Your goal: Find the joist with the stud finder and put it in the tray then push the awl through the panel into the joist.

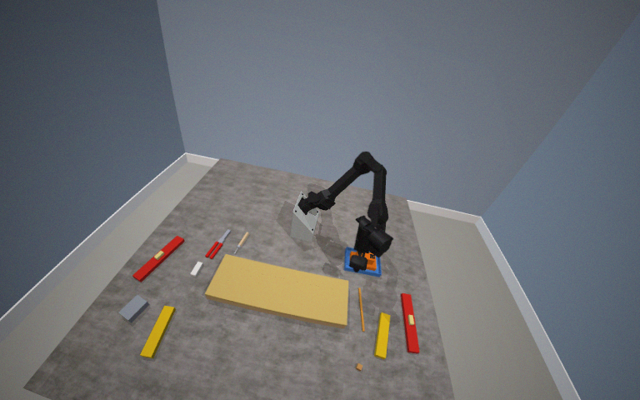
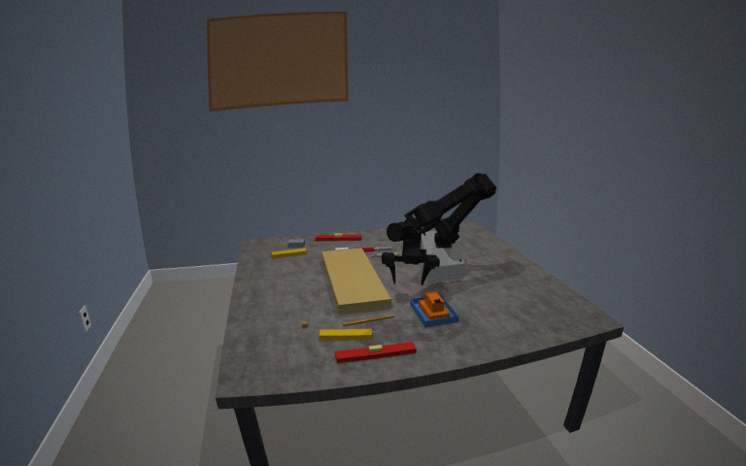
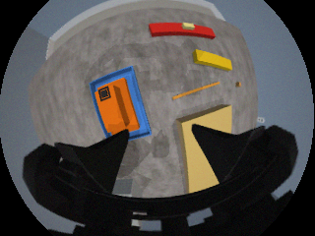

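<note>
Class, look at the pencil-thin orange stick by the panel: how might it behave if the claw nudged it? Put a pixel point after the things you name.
The orange stick [image 1: 361,309] [image 2: 368,320] [image 3: 196,90] looks straight, so probably stiff. Being so thin, it's likely light and might roll or swivel when nudged.

The tabletop [image 1: 264,358] [image 2: 286,362] [image 3: 162,59] looks like mottled stone or concrete, matt. The panel [image 1: 278,290] [image 2: 356,279] resembles pale, faintly speckled wood. The stud finder [image 1: 371,261] [image 2: 433,305] [image 3: 117,105] looks like smooth plastic, as does the tray [image 1: 347,261] [image 2: 441,322] [image 3: 141,109]; the arm [image 1: 379,188] [image 2: 448,203] appears dull black.
</note>
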Tool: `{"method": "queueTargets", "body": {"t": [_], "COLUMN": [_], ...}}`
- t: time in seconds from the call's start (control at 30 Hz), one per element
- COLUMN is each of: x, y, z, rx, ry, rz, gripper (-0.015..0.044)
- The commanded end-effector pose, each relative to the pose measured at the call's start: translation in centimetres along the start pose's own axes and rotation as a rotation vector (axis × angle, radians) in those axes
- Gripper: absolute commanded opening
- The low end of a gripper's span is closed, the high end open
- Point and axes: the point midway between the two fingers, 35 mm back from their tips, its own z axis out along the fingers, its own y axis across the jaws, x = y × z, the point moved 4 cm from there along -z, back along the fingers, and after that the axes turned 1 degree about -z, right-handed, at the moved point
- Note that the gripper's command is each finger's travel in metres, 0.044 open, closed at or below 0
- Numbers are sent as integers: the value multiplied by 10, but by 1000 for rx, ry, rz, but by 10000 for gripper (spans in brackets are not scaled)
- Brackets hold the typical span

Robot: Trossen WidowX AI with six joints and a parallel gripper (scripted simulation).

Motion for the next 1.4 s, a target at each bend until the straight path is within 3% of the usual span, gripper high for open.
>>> {"method": "queueTargets", "body": {"t": [0.0, 0.3, 0.63, 0.87, 1.1, 1.2, 1.37], "x": [41, 168, 283, 399, 493, 515, 517], "y": [-49, -125, -141, -110, -39, -11, -9], "z": [2, -18, -43, -58, -50, -40, -39], "rx": [82, 205, 238, 175, 58, 12, 8], "ry": [101, 286, 355, 380, 312, 268, 265], "rz": [147, 554, 841, 1140, 1415, 1495, 1500], "gripper": [440, 440, 440, 440, 440, 440, 440]}}
